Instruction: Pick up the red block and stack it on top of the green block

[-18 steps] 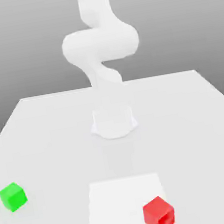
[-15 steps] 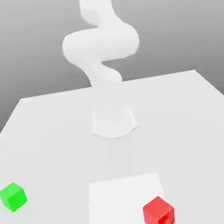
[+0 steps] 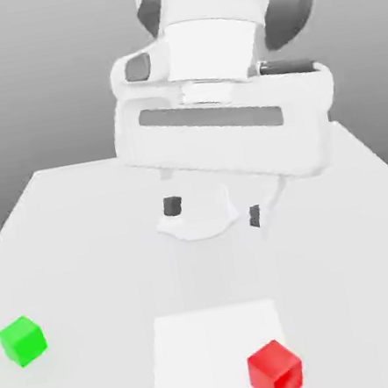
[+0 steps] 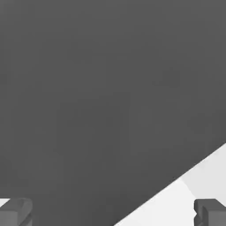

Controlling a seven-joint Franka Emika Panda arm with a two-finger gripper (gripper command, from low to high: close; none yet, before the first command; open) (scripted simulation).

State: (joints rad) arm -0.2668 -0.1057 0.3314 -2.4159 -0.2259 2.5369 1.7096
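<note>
The red block (image 3: 276, 372) is sitting nearest the exterior camera, low and toward the exterior view's right, resting on the paler square patch (image 3: 207, 355) of the white table (image 3: 355, 233); the green block (image 3: 23, 341) is lying a little farther back, well apart from it near the table's edge on the exterior view's left; beyond both, the gripper (image 3: 214, 211) is hanging high above the table's middle with its two dark fingertips (image 3: 173, 205) standing wide apart and holding nothing; the red block is lying below the hand and nearer the camera than it, roughly under the finger on the exterior view's right; judging from this, the coming move is calling for a long descent forward, the jaws straddling two opposite faces of the cube.
</note>
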